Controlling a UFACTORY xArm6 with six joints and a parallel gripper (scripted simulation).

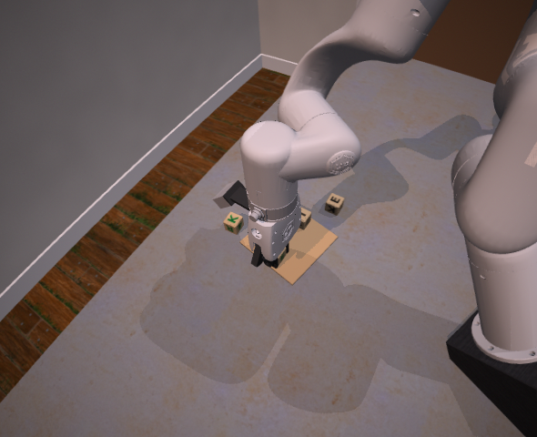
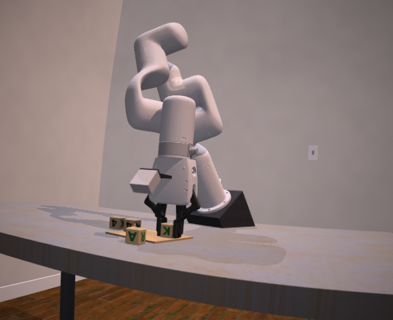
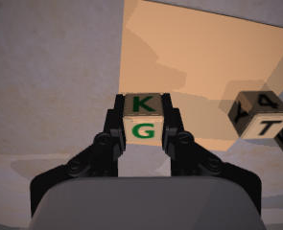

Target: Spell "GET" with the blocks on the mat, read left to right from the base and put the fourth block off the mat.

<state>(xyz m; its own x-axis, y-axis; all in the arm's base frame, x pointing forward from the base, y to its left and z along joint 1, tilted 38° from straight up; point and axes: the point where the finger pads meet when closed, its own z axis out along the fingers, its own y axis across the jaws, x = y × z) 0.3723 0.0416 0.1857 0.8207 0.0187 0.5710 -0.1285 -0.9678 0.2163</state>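
My gripper points down, shut on the G block. The G faces up and looks upright in the wrist view; a green K is on its side. The block is low over or on the left part of the mat; contact is unclear. The T block stands by the mat's right edge, T up, slightly turned; whether it overhangs is unclear. The E block stands off the mat beyond it, E up. The fourth block is off the mat, K up.
The fourth block stands just beyond the mat's far side, near the wrist camera housing. The E and T blocks stand close together. The robot base is on the opposite side of the mat.
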